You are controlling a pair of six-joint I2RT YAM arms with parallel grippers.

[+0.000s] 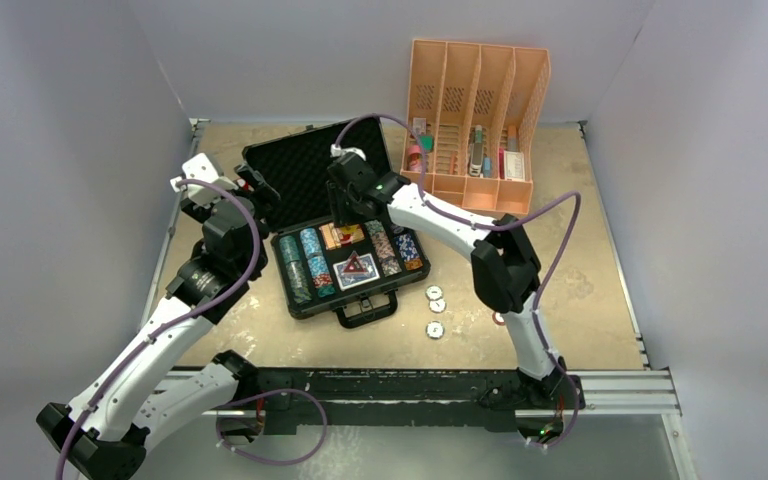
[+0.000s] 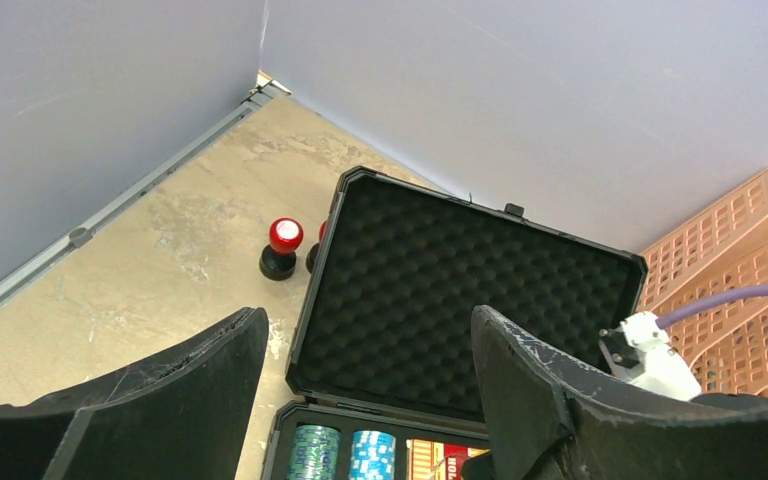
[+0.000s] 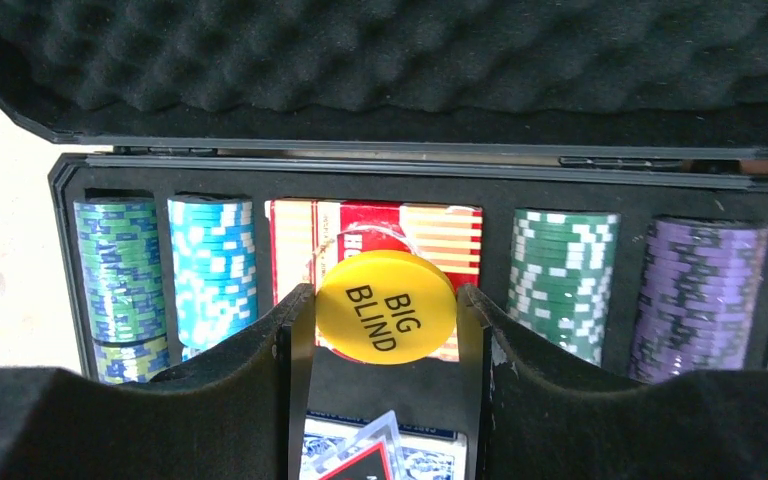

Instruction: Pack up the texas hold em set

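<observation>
Right now my right gripper (image 3: pixel 387 322) pinches the yellow button (image 3: pixel 387 305) by its rim, over the open case (image 1: pixel 300 170).

I read the button as a light, stiff, smooth plastic disc, so the edge-on grip suits it, but it could pivot or slip between the pads if I jolt the arm. It hangs above the red deck (image 3: pixel 295 240) in the middle slot, with chips (image 3: pixel 563 265) stacked on either side; I cannot tell from this angle whether it touches the deck. My left gripper (image 2: pixel 368 318) is spread and holds nothing, near the lid's left side. Three loose buttons (image 1: pixel 434 328) lie on the table (image 1: pixel 580 300) just right of the handle. They are flat and thin, so I judge they need a low, careful rim pinch. The filled case will be heavy, so I would lift it by the handle only.
</observation>
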